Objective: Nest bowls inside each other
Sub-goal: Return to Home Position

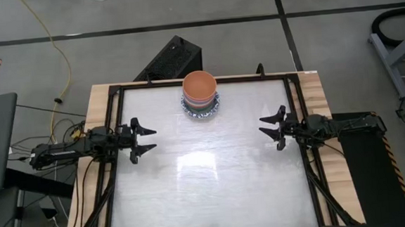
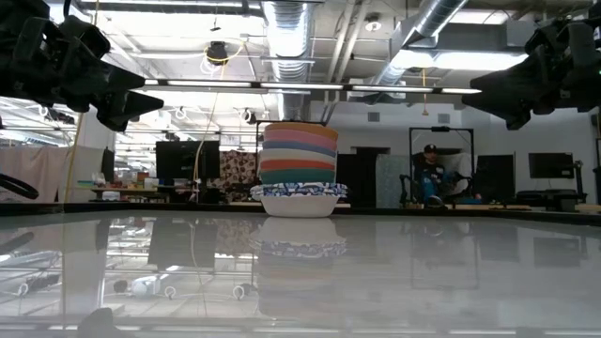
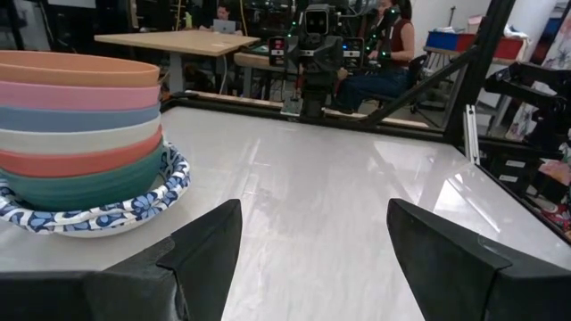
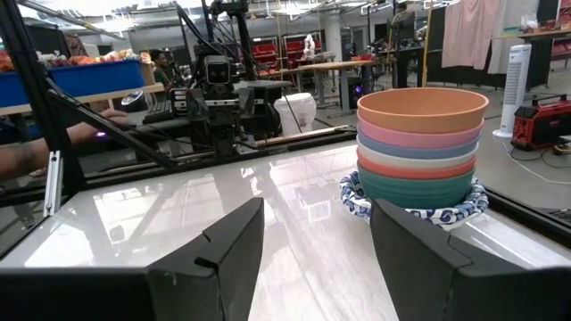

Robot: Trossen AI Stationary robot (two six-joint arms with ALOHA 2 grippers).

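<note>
The nested bowls (image 1: 200, 92) stand upright, well apart from and midway between the left claw (image 1: 146, 139) and right claw (image 1: 268, 128), both released and empty.

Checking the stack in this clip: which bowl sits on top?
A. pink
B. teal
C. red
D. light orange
D: the light orange bowl is topmost on the stack, directly above the pink bowl. The left gripper and right gripper hang open to either side, holding nothing.
</note>
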